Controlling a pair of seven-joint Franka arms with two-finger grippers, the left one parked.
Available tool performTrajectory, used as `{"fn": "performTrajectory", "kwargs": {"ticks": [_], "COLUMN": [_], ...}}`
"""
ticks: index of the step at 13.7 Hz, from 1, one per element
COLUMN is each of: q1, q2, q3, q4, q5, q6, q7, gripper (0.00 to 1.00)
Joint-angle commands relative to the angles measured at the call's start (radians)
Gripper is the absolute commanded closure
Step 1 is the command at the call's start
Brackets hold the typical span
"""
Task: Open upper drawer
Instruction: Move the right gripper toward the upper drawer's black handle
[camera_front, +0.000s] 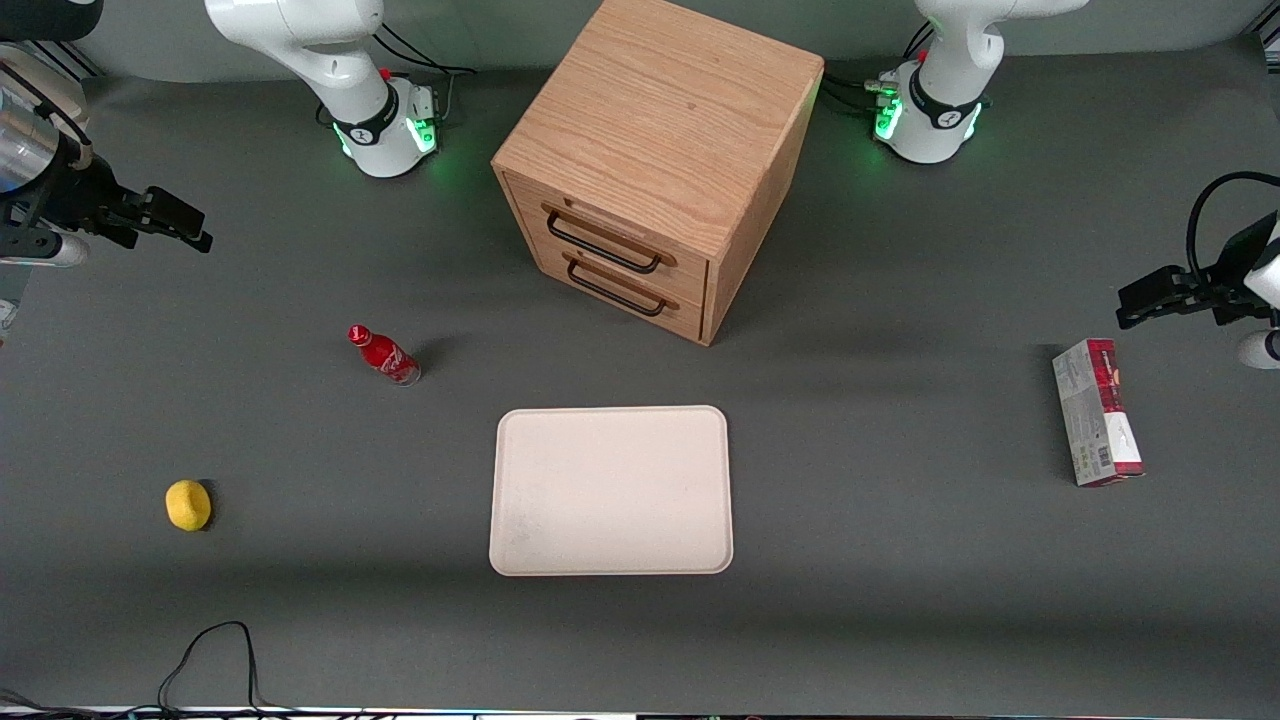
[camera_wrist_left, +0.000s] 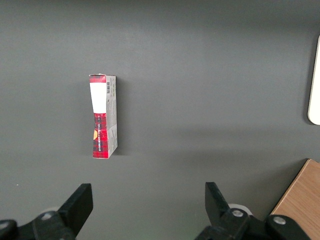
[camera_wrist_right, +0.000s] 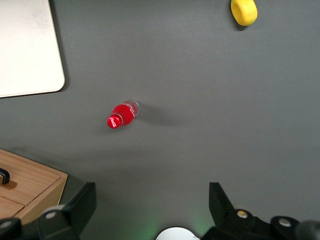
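The oak cabinet (camera_front: 665, 120) stands at the middle of the table, farther from the front camera than the tray. Its upper drawer (camera_front: 612, 232) is shut flush, with a thin black wire handle (camera_front: 600, 248) across its front. The matching lower drawer (camera_front: 610, 282) sits just beneath it. My right gripper (camera_front: 185, 222) hovers open and holds nothing, well off sideways from the cabinet toward the working arm's end of the table. In the right wrist view the gripper (camera_wrist_right: 151, 202) has its fingers spread wide over bare mat, and a corner of the cabinet (camera_wrist_right: 35, 182) shows.
A red bottle (camera_front: 384, 354) stands between the gripper and the cabinet. A yellow lemon (camera_front: 188, 504) lies nearer the front camera. A beige tray (camera_front: 520, 550) lies in front of the cabinet. A red and grey box (camera_front: 1096, 412) lies toward the parked arm's end.
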Motion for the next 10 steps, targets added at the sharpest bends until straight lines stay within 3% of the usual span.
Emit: {"fn": "performTrajectory", "kwargs": {"ticks": [1,4,10], "q1": [0.005,0.005,0.003], "q2": [0.005,0.069,0.306], "q3": [0.002,0.048,0.295], "q4": [0.018,0.102,0.370], "q5": [-0.004,-0.004,-0.005], "q6": [-0.012,-0.014,-0.077], "q7": [-0.017,-0.012,-0.014], "gripper": [0.00,0.00,0.00]}}
